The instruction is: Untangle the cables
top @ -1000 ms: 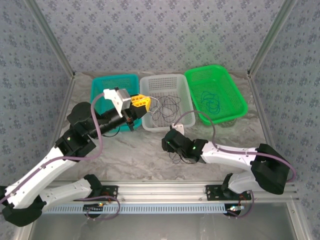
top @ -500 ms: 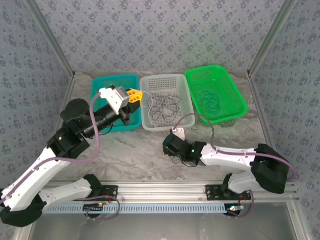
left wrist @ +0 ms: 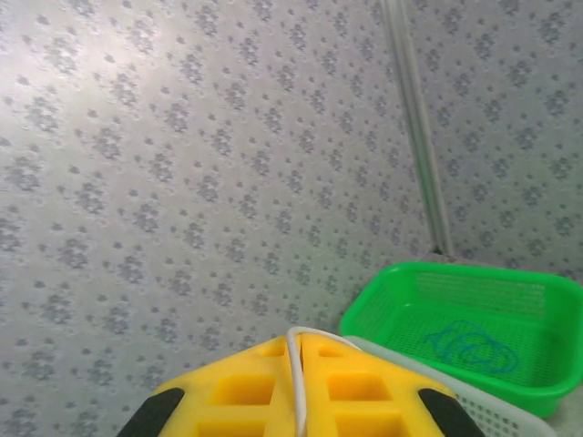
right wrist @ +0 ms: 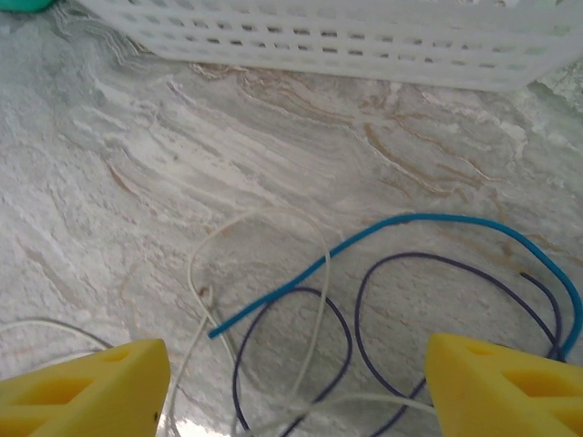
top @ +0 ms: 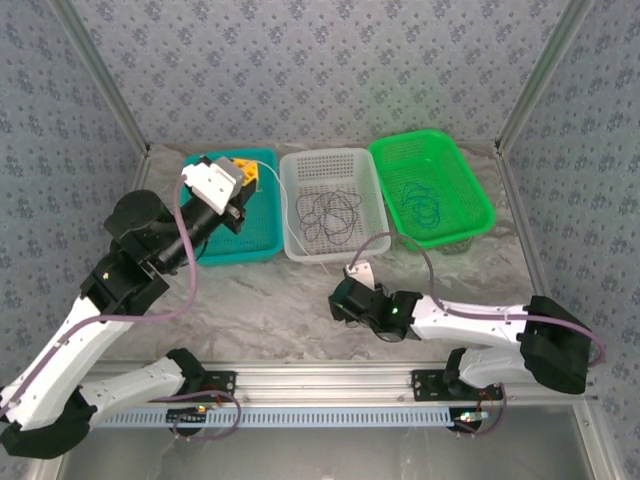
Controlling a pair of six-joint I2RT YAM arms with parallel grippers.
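Observation:
My left gripper (left wrist: pixel 296 335) is raised over the teal basket (top: pixel 215 245), its yellow fingers shut on a thin white cable (left wrist: pixel 294 382) that runs up between them. My right gripper (right wrist: pixel 296 360) is open, low over the table in front of the white basket (top: pixel 330 160). Between its yellow fingers lie a blue cable (right wrist: pixel 419 218), a dark purple cable (right wrist: pixel 347 342) and a white cable (right wrist: pixel 324 279), looping over one another on the marbled table. In the top view the right gripper (top: pixel 345 300) hides these cables.
The white basket (right wrist: pixel 364 41) holds dark looped cables (top: pixel 330 212). The green basket (top: pixel 470 170) at the back right holds blue cables (top: pixel 425 205). Patterned walls and metal frame posts close in the back and sides.
My left gripper has swung left and back from the white basket's edge to above the teal basket, still pinching the white cable. The right gripper has opened wider and shifted slightly nearer.

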